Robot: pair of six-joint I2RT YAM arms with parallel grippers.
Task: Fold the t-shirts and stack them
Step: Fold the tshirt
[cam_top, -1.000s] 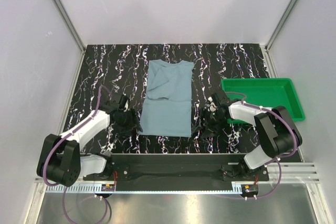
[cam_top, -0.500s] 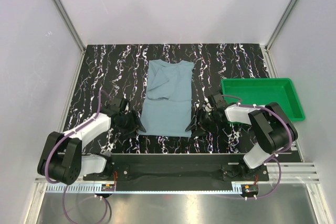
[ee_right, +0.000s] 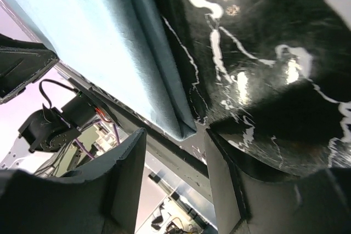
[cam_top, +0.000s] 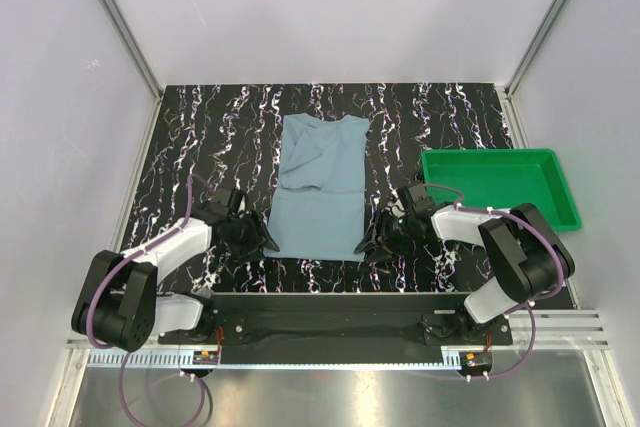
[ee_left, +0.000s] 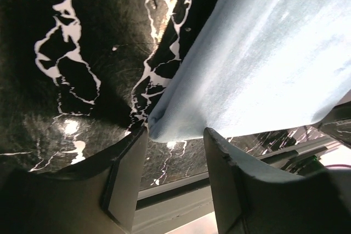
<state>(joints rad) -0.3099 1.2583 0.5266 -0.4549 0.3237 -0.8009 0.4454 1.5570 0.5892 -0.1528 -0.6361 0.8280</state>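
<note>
— On the dark marbled table, what do you count?
— One t-shirt, two grippers, and one green tray at the right side.
— How does the shirt look?
— It is dusty blue-grey and folded to a long narrow strip. It lies flat in the middle of the table, with the collar at the far end.
— And the fingers?
— The left gripper has its fingers apart, and the shirt's near left corner is between the tips. The right gripper also holds its fingers apart, around the near right corner. Neither one is clamped on the cloth.
</note>
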